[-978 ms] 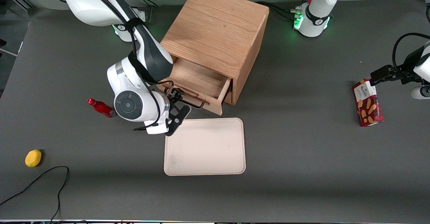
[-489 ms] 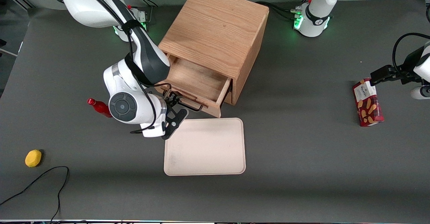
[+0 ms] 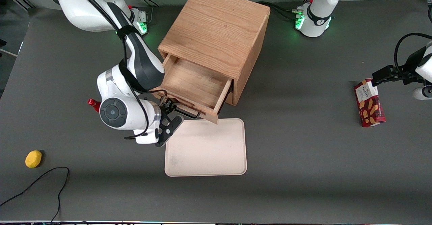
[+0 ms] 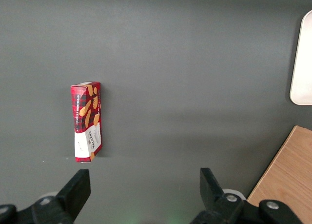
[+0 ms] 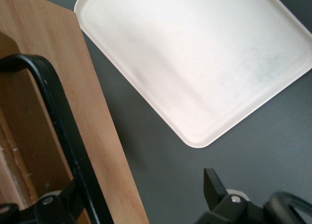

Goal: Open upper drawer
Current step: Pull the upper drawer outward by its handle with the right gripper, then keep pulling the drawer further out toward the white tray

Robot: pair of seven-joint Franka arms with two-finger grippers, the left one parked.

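Gripper: right arm's gripper [image 3: 168, 107] sits at the front of the upper drawer, well above the table and nearer the front camera than the cabinet. Fingers stand spread wide, clamped on nothing.
Gripper, wrist view: gripper [image 5: 144, 182] shows one dark finger [image 5: 214, 187] clear over grey table. The other finger is cut off by the frame edge and largely covered by the handle.
Upper drawer: upper drawer [image 3: 194, 85] is pulled well out of the cabinet toward the front camera. Bare wooden floor is exposed, and its front corner overhangs the tray's edge.
Handle: thin black wire handle [image 3: 189, 114] runs along the drawer front. In the wrist view the handle [image 5: 58, 116] passes between the fingers, close by the covered one. Whether it touches that finger cannot be told.
Cabinet: light-oak cabinet [image 3: 216, 29] stands at mid-table, turned at an angle. What lies below the open drawer is hidden by it.
Tray: cream tray [image 3: 206, 147] lies flat, nearer the front camera than the cabinet. Part of one edge is covered by the drawer front.
Red bottle: red bottle [image 3: 92, 103] lies beside the working arm's wrist. Only cap and neck show, the rest is hidden.
Yellow object: small yellow lump [image 3: 33, 159] lies toward the working arm's end of the table. Its kind is unclear.
Biscuit box: red biscuit box [image 3: 369, 103] lies flat toward the parked arm's end, well apart from the cabinet.
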